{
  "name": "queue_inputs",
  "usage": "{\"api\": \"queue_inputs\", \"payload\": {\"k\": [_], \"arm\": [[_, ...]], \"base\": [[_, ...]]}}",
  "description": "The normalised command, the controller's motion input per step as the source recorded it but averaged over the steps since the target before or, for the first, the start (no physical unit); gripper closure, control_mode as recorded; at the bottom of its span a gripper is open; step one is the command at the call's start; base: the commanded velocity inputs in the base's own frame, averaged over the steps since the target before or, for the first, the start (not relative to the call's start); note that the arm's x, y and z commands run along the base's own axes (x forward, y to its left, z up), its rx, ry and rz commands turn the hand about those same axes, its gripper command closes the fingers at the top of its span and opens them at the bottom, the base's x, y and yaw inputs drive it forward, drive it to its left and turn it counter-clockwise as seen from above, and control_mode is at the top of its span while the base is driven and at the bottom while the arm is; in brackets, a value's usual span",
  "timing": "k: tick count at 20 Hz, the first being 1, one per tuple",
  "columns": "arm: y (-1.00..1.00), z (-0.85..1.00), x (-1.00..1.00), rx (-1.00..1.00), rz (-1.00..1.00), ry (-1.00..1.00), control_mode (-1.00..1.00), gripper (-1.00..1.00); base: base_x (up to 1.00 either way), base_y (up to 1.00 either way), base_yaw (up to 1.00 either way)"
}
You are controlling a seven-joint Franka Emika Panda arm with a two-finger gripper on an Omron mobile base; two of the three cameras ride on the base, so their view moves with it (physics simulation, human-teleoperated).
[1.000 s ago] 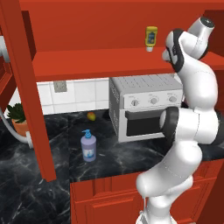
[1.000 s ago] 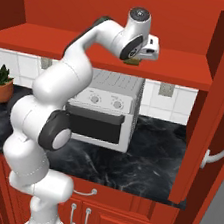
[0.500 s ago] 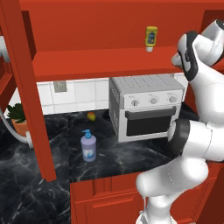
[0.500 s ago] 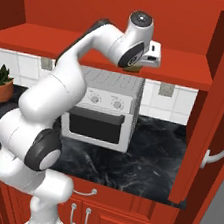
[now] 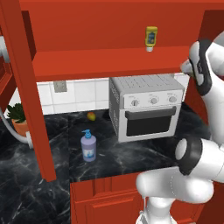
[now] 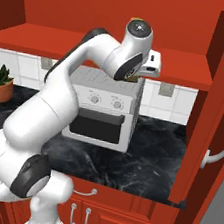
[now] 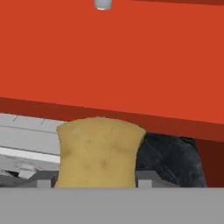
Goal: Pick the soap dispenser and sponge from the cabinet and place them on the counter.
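Note:
The sponge, a yellow-tan block, sits pinched between my gripper's two fingers. It hangs just in front of the red shelf edge of the cabinet. In the right base view the gripper is level with the shelf lip, in front of it, above the toaster oven, with a bit of tan sponge showing under the hand. The soap dispenser, lavender with a blue pump, stands upright on the black marble counter, left of the oven and far from the gripper.
A silver toaster oven sits on the counter under the shelf. A small yellow squeeze bottle stands on the cabinet shelf. A small round fruit lies by the tiled wall, and a potted plant is at far left. Open cabinet doors flank the arm.
The arm has drawn back out of the cabinet and swung right in the left base view. The hand has carried the sponge from the shelf to just in front of its front edge.

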Motion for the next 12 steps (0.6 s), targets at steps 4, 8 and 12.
{"api": "queue_inputs", "payload": {"k": [4,8,12], "arm": [[-0.13,-0.39,-0.59,-0.01,0.0,0.0,-1.0,1.0],[-0.08,-0.48,-0.5,-0.02,0.0,0.0,-1.0,1.0],[-0.04,-0.57,-0.37,-0.01,0.0,0.02,-1.0,1.0]], "base": [[0.0,0.0,0.0],[0.0,0.0,0.0],[0.0,0.0,0.0]]}}
